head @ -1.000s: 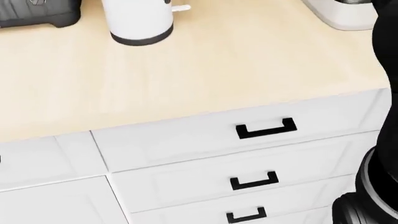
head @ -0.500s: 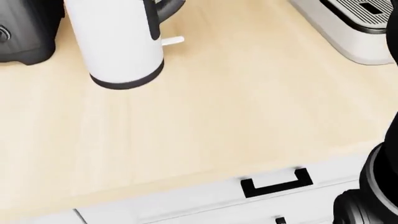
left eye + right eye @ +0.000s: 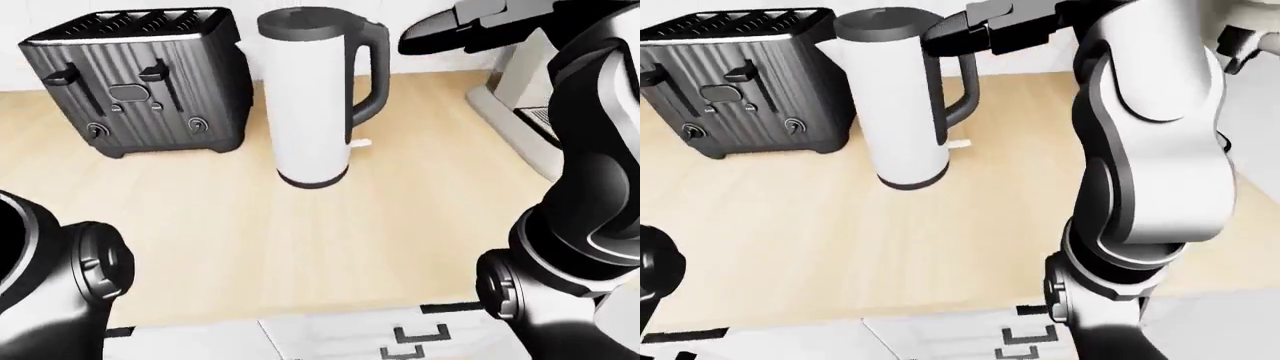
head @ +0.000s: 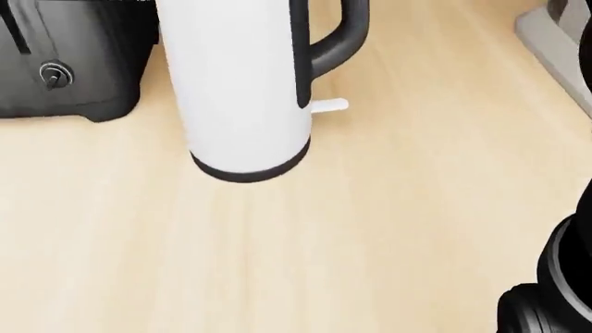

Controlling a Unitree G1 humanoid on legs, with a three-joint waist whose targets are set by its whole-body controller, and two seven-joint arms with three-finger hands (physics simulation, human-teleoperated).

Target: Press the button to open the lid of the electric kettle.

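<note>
The electric kettle [image 3: 312, 105] is white with a black base ring, black handle [image 3: 372, 71] and a black lid [image 3: 305, 21] that lies flat and shut. It stands upright on the pale wood counter [image 3: 300, 247], and its lower body fills the top of the head view [image 4: 241, 90]. My right arm is raised at the right, close to the camera. My left hand is out of sight; only the left arm's joint [image 3: 70, 277] shows at bottom left.
A dark ribbed toaster [image 3: 140, 82] stands just left of the kettle. A white coffee machine [image 3: 520, 112] sits at the counter's right edge. White drawers with black handles [image 3: 420, 337] lie below the counter edge. My right arm [image 3: 1150, 150] fills the right-eye view's right side.
The whole head view has shifted: the camera has moved in over the counter. The kettle now looks larger and lower in the picture, and the drawers have dropped out of that view.
</note>
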